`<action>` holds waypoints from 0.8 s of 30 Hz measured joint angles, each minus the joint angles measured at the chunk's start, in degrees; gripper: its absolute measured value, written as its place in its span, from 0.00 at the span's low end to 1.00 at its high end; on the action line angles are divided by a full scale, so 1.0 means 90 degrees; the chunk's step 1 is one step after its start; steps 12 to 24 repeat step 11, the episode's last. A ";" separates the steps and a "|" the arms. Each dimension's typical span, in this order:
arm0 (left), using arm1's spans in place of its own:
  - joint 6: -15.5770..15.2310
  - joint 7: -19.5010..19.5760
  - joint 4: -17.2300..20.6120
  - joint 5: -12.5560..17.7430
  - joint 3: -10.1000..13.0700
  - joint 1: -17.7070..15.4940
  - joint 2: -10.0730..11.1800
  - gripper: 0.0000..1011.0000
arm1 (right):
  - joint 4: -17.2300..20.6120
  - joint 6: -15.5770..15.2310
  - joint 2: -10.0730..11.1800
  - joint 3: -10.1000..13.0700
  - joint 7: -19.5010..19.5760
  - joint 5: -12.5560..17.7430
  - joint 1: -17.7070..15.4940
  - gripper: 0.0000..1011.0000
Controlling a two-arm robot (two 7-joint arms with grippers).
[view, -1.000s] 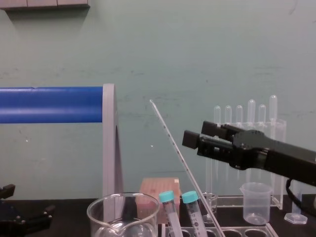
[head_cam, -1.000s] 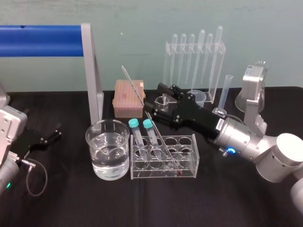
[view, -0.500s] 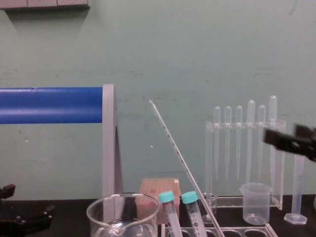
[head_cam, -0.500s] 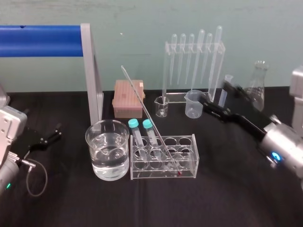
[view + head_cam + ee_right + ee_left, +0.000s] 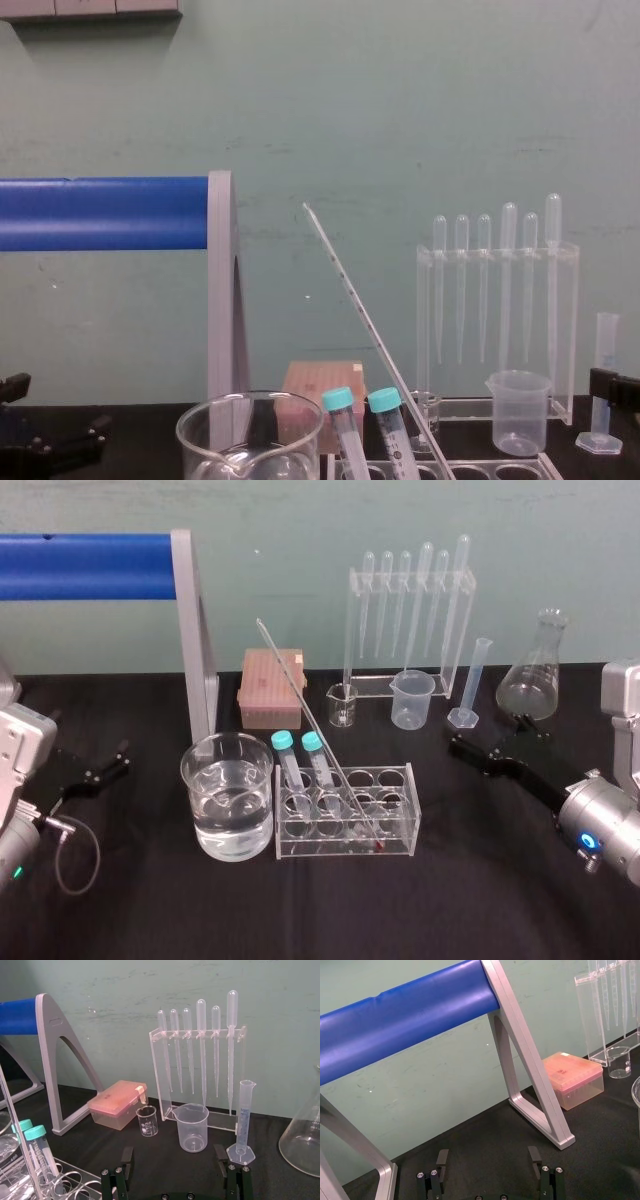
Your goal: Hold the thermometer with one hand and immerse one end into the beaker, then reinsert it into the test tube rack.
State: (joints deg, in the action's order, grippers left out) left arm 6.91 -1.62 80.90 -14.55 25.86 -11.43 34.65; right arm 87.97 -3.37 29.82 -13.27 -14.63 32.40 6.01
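Empty right end effector (image 5: 487,735), fingers spread wide, sat low over the surface (image 5: 450,900) at right; left end effector (image 5: 100,765) was likewise spread, parked at far left.
Large beaker (image 5: 195,790) stood just left of the test tube rack (image 5: 345,815); thermometer (image 5: 300,700) leaned in the rack, top tilted left, well apart from the right end effector.

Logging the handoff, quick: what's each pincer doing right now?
Left pincer: open, empty, parked at left.
Right pincer: open, empty, right of the test tube rack.
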 joint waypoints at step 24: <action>0.0000 0.0000 0.0000 0.0000 0.0000 0.0000 0.0000 1.00 | 0.0015 0.0033 0.0011 -0.0006 -0.0017 0.0013 0.0010 0.99</action>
